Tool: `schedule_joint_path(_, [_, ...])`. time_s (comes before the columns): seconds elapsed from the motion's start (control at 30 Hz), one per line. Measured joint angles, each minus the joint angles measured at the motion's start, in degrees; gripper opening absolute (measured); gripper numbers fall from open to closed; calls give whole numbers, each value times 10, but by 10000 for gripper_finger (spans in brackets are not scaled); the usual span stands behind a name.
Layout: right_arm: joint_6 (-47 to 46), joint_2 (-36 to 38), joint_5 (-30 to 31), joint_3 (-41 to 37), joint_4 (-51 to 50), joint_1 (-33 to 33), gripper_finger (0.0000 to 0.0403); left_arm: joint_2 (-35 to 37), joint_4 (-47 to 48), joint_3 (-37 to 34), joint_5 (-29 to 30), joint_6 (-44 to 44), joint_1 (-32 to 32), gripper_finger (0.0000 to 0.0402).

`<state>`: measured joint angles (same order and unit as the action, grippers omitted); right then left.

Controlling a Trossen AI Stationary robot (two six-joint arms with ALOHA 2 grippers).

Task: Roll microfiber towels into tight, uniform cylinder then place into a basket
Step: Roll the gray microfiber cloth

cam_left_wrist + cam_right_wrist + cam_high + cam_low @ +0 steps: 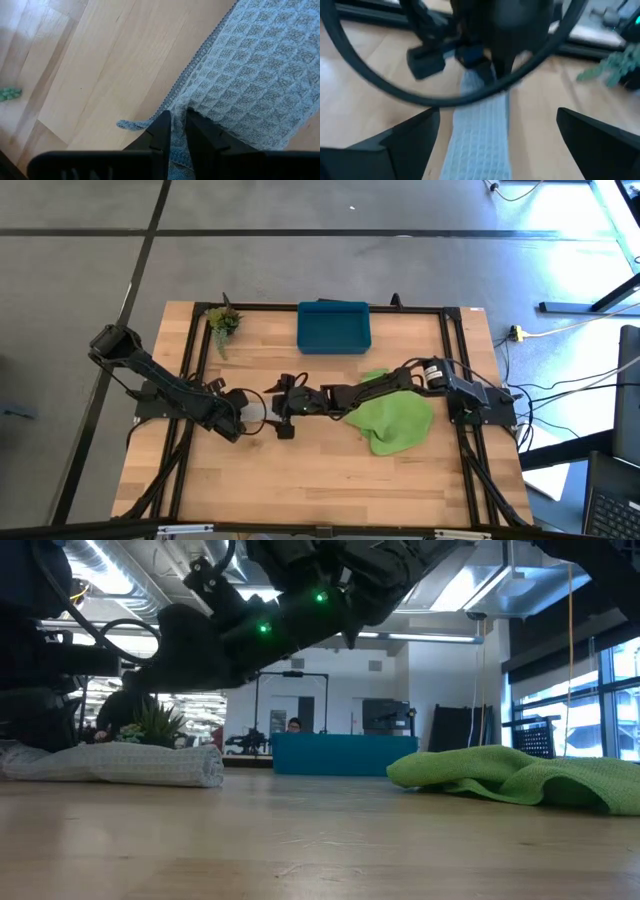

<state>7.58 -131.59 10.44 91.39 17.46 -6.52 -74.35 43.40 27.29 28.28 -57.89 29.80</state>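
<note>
We see the left end effector [173, 131] clenched on the edge of the light grey towel [255, 75], which lies folded on the wooden worktop [300, 480] near its middle. The right end effector [497, 145] hangs over the same towel with its fingers spread wide, released. The lime green towel [395, 422] lies crumpled under the right arm. The teal basket [334, 327] sits at the far edge, beside a plant sprig [223, 323].

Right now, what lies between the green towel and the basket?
Nothing: in the high view, only bare wooden tabletop separates the lime green towel from the teal basket.
</note>
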Motion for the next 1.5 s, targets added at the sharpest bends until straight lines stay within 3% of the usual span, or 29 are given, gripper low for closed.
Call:
schedule_joint_path(0.57, [16,-67,-41,59,5,18,399,0,-4,0,2,0,0,52])
schedule_joint_path(0.8, [-29,-103,-91,81,2,35,399,0,-5,0,3,0,0,52])
schedule_joint_path(1.2, [-70,-115,-92,84,-14,35,399,0,-5,0,3,0,0,54])
schedule_joint_path(1.5, [-130,-115,-101,86,-83,35,399,0,-6,0,3,0,0,54])
